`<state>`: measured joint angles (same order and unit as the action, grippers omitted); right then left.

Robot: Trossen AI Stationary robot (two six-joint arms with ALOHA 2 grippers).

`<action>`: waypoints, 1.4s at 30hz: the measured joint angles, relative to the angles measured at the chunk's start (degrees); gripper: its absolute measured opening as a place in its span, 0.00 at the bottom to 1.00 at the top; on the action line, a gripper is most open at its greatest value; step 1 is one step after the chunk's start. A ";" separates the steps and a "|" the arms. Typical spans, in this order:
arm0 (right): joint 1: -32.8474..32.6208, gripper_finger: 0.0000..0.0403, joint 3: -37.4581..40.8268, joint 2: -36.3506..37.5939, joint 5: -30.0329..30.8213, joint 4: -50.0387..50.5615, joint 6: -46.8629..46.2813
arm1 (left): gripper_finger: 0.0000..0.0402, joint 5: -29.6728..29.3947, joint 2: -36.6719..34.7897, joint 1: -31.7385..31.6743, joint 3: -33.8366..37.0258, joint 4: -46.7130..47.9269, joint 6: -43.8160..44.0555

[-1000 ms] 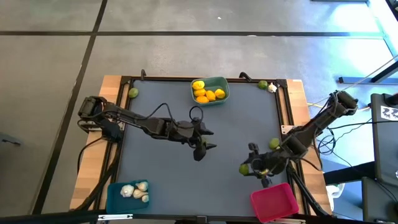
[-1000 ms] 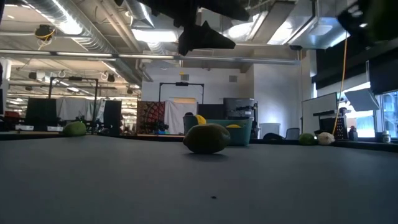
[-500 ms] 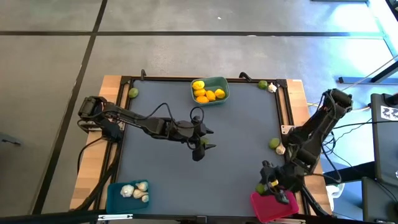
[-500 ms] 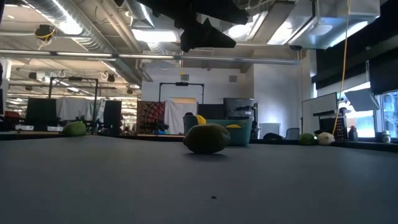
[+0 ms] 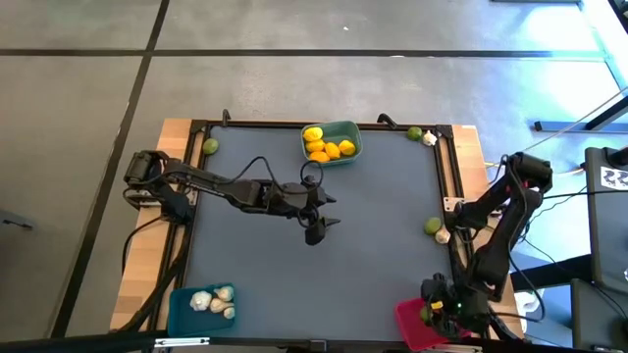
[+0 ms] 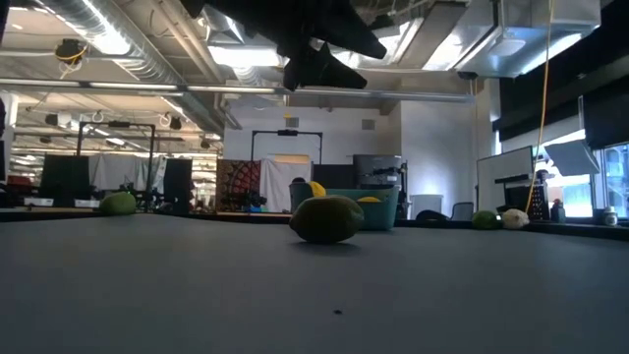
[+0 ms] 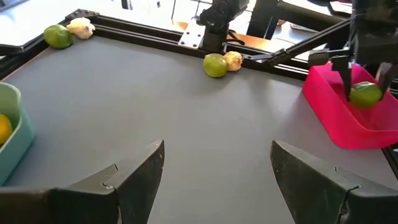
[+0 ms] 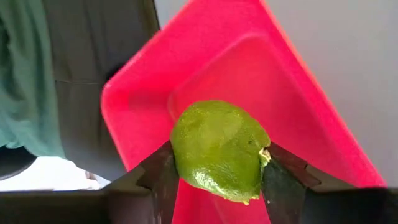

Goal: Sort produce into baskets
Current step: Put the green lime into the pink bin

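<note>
At the lower right of the high view, the right gripper (image 5: 439,306) clasps a round green lime (image 8: 219,149) above the shallow pink-red plastic basket (image 8: 298,99), seemingly for dropping; mid-frame, the left gripper (image 5: 316,225) hangs open-fingered.

Baskets, 3: teal basket (image 5: 357,142), blue basket (image 5: 182,316), pink-red basket (image 7: 336,124). Limes (image 5: 210,146), 5. Garlic bulbs (image 5: 429,139), 6: four in the blue basket, two loose. Lemons (image 5: 332,150), at least 4; they lie heaped, so the exact count is unclear.
</note>
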<state>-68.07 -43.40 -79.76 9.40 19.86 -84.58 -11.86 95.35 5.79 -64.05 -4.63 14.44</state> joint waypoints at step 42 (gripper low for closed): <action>3.89 0.63 -0.04 6.55 6.46 1.55 10.52 | 0.72 -2.37 0.04 0.04 0.00 13.01 -9.75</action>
<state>-64.18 -43.44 -73.21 15.86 21.41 -74.06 -14.23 95.39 5.83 -64.05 8.38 4.69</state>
